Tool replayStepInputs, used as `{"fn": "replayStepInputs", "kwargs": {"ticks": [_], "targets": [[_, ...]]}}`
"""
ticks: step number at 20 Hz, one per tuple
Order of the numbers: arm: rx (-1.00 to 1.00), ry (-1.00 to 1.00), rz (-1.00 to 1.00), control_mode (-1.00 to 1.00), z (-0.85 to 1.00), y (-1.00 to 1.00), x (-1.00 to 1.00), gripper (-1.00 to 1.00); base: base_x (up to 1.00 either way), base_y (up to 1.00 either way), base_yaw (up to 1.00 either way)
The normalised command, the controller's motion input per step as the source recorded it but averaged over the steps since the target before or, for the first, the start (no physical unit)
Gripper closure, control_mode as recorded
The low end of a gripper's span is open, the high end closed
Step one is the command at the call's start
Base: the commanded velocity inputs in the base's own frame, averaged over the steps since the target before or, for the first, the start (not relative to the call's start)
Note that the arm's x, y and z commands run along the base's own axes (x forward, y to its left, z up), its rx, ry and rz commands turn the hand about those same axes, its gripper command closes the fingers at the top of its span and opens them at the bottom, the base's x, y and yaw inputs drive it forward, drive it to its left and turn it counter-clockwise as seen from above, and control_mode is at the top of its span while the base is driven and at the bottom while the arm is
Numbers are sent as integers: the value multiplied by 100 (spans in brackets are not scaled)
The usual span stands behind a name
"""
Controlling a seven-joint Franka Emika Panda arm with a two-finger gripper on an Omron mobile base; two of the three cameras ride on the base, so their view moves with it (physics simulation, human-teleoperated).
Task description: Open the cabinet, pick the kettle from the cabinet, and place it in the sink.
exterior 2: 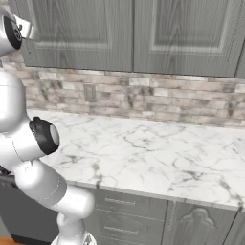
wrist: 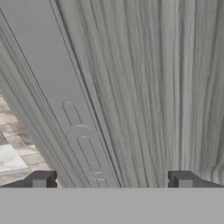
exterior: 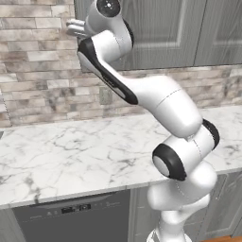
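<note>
The cabinet (exterior: pixel 163 33) (exterior 2: pixel 81 33) hangs over the counter with its grey wood-grain doors shut. My gripper (exterior: pixel 74 29) (exterior 2: pixel 29 31) is raised to the left edge of its left door. In the hand view the gripper (wrist: pixel 112 180) is open, its dark fingertips (wrist: pixel 41 179) wide apart and close to the door face (wrist: pixel 166 87). A smooth grey strip with oval fittings (wrist: pixel 83 144), which looks like the door's handle, runs diagonally between the fingertips. Nothing is held. The kettle is hidden and the sink is out of view.
A white marble counter (exterior: pixel 71 151) (exterior 2: pixel 158 158) runs below the cabinet, backed by a brick wall (exterior: pixel 38 71) (exterior 2: pixel 158 98) with an outlet (exterior: pixel 105 96) (exterior 2: pixel 89 92). A dishwasher (exterior: pixel 71 217) and grey base drawers (exterior 2: pixel 129 210) sit under the counter.
</note>
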Motion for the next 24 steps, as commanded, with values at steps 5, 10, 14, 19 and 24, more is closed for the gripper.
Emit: {"fn": "replayStepInputs", "kwargs": {"ticks": [5, 10, 14, 19, 24], "targets": [[0, 8, 0, -100, -24, 10, 30, 100, 0, 0, 0], [0, 0, 0, -100, -35, 12, 26, 100, 0, 0, 0], [0, 0, 0, -100, -35, 12, 23, 100, 0, 0, 0], [0, -4, 0, -100, -36, 4, 12, 100, 0, 0, 0], [0, -11, 3, -100, -42, 5, -2, 100, 0, 0, 0]]}}
